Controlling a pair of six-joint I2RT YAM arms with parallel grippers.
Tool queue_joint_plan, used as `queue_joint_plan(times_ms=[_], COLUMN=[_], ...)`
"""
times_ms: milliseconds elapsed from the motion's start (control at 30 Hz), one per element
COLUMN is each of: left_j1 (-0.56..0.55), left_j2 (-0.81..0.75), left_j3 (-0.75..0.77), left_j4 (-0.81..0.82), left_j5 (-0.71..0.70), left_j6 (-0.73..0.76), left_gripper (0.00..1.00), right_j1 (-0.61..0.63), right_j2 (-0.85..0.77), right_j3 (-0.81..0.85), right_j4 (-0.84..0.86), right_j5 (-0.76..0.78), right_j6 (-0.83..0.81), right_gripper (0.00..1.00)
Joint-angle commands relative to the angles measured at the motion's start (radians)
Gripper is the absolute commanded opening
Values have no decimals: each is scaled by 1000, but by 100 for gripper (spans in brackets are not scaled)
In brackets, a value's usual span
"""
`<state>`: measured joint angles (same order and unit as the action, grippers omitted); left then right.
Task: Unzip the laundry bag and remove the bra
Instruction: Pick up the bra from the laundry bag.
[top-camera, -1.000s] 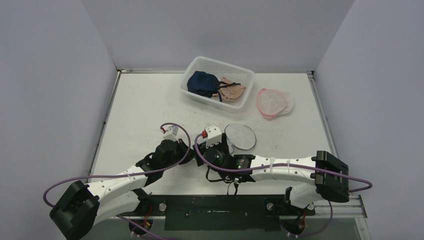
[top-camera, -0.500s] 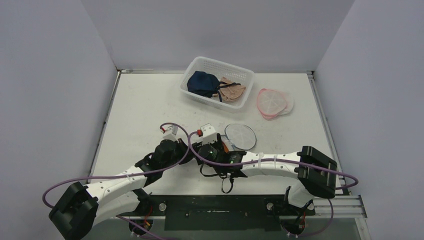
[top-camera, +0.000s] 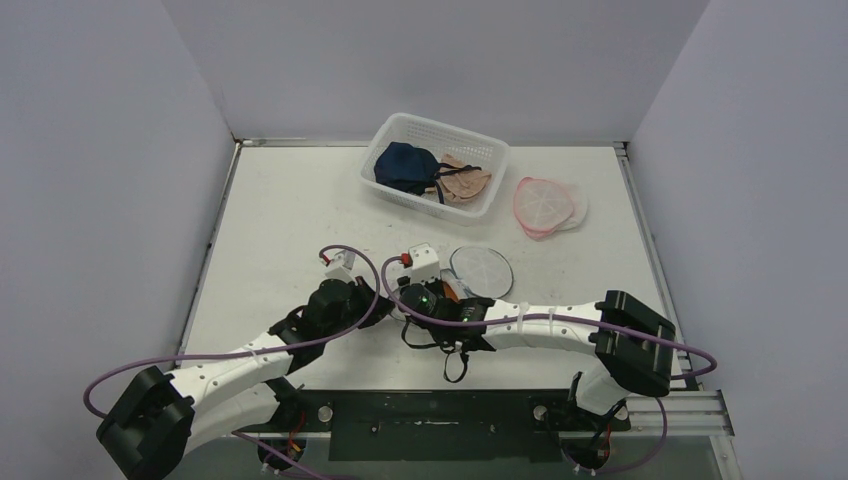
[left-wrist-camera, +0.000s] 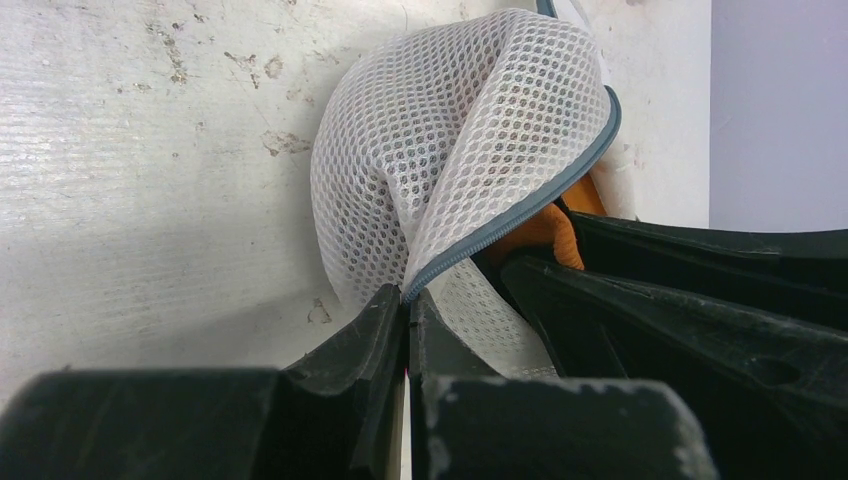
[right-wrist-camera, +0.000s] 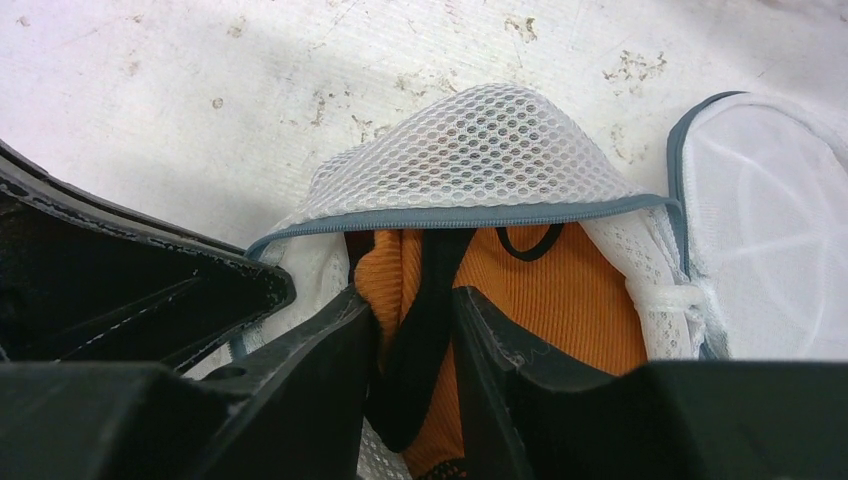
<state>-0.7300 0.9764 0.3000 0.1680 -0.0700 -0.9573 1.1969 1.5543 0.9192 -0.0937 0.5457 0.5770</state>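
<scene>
Pinching the mesh laundry bag (left-wrist-camera: 430, 130) by its grey zip edge (left-wrist-camera: 520, 213), the left gripper (left-wrist-camera: 408, 305) holds the mouth agape. The orange bra (right-wrist-camera: 560, 290) lies inside, directly ahead of the right gripper (right-wrist-camera: 415, 300), which is closing on its black strap (right-wrist-camera: 432, 270).

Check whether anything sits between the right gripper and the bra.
Nothing visible. The left gripper pinches the zipper rim of the laundry bag, holding its mouth open, and the right gripper is inside, closing on the bra at its black strap.

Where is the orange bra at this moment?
In the right wrist view, the orange bra lies inside the open mesh laundry bag, its cloth between the fingers of the right gripper.
</scene>
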Motion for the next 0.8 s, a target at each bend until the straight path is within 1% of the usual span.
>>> queue_joint_plan(times_ms=[0, 167, 200, 267, 300, 633, 767], left_j1=[4, 4, 4, 4, 4, 5, 4], left_j2=[-21, -27, -30, -33, -34, -42, -44], left_j3=[40, 47, 48, 48, 48, 65, 74], left_j4=[10, -1, -3, -9, -12, -33, -41], left_j5=[5, 2, 2, 2, -1, -6, -7], left_j6=[8, 9, 9, 9, 9, 7, 7], left_gripper=[0, 0, 0, 0, 0, 0, 0], right_j1=[-12, -15, -14, -15, -15, -17, -17], right_j2=[-4, -8, -16, -40, -52, -160, -202], right_j3=[-4, -3, -5, -11, -13, 33, 30], right_j4=[-11, -24, -29, -31, -35, -133, -165], right_j5=[30, 20, 18, 6, -5, -236, -268], right_j6=[16, 14, 12, 2, -4, -95, -111], right_gripper=[32, 21, 18, 7, 6, 5, 5])
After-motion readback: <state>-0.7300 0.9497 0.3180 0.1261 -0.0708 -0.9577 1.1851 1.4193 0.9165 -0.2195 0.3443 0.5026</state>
